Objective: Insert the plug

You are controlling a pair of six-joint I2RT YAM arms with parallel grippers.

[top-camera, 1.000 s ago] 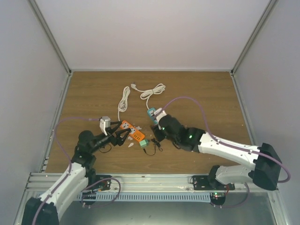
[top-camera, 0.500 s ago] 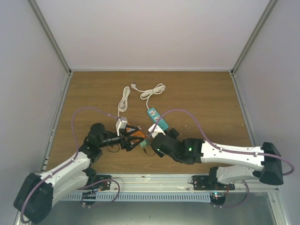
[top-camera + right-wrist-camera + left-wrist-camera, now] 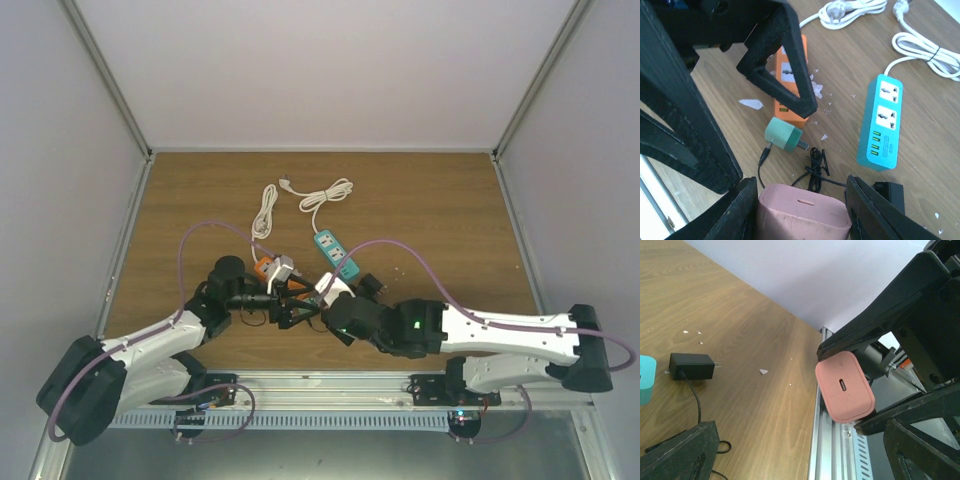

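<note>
The plug, a small black boxy adapter (image 3: 691,366), lies on the wood table with its thin black cord (image 3: 815,167) bundled beside it. It shows at the bottom edge of the right wrist view (image 3: 890,191) and in the top view (image 3: 367,284), just near of the teal power strip (image 3: 881,121). My right gripper (image 3: 802,200) is shut on a pink charger block (image 3: 802,215), not the plug, and holds it above the table. My left gripper (image 3: 800,450) is open and empty, its fingers close to the pink block.
An orange power strip (image 3: 792,85) lies left of the teal one, with a green block (image 3: 784,135) at its near end. Two coiled white cords (image 3: 325,195) lie further back. White scraps dot the wood. The aluminium rail (image 3: 827,440) runs along the front edge.
My left gripper has swung right, off the orange strip, to the right gripper. My right gripper has drawn back from the teal strip toward the front edge.
</note>
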